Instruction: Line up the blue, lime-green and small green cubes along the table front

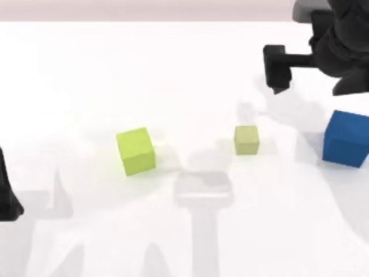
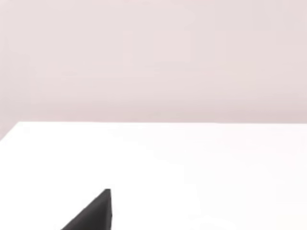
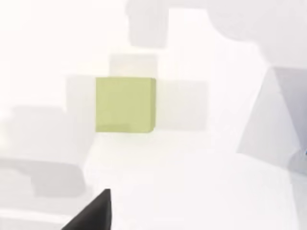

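Three cubes rest on the white table (image 1: 190,75). The lime-green cube (image 1: 135,151) lies left of centre. Right of centre is the small green cube (image 1: 246,140), which also fills the middle of the right wrist view (image 3: 124,105). The blue cube (image 1: 346,138) sits at the right edge. My right gripper (image 1: 278,81) hangs above the table behind the small green cube and left of the blue cube, open and empty; one dark fingertip (image 3: 96,215) shows. My left arm (image 1: 7,196) stays parked at the left edge, its gripper open with one fingertip (image 2: 96,213) over bare table.
The right arm's dark body (image 1: 340,46) reaches in from the back right corner. Grey shadows of both arms fall across the front middle of the table (image 1: 202,190). The table's far edge (image 2: 153,122) shows in the left wrist view.
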{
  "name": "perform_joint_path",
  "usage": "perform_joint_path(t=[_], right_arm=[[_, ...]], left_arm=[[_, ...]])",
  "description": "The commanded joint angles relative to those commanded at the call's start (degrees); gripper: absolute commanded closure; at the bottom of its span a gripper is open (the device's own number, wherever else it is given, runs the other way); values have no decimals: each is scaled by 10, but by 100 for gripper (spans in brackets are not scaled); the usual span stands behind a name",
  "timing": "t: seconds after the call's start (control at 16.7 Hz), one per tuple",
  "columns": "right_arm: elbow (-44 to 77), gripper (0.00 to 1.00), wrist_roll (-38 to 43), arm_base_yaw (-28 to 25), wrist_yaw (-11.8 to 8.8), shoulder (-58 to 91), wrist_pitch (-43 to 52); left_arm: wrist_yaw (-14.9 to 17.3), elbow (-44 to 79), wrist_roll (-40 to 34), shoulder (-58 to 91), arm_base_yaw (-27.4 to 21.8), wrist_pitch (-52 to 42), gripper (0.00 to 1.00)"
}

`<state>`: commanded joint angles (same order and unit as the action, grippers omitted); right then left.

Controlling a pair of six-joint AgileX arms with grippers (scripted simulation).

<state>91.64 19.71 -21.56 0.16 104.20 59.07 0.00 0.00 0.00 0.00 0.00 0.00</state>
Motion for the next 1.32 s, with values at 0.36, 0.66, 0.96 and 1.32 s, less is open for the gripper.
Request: perform_joint_path(t=[0.36, 0.66, 0.96, 1.32], right_arm=[[234, 0, 50, -53, 0, 244, 139], [308, 0, 64, -69, 1, 315, 177], [305, 0, 64, -66, 1, 315, 174], [216, 0, 64, -69, 1, 337, 59]], left_arm=[[0, 0, 0, 0, 0, 0, 0], [0, 0, 0, 0, 0, 0, 0], [0, 0, 0, 0, 0, 0, 0], [0, 0, 0, 0, 0, 0, 0]])
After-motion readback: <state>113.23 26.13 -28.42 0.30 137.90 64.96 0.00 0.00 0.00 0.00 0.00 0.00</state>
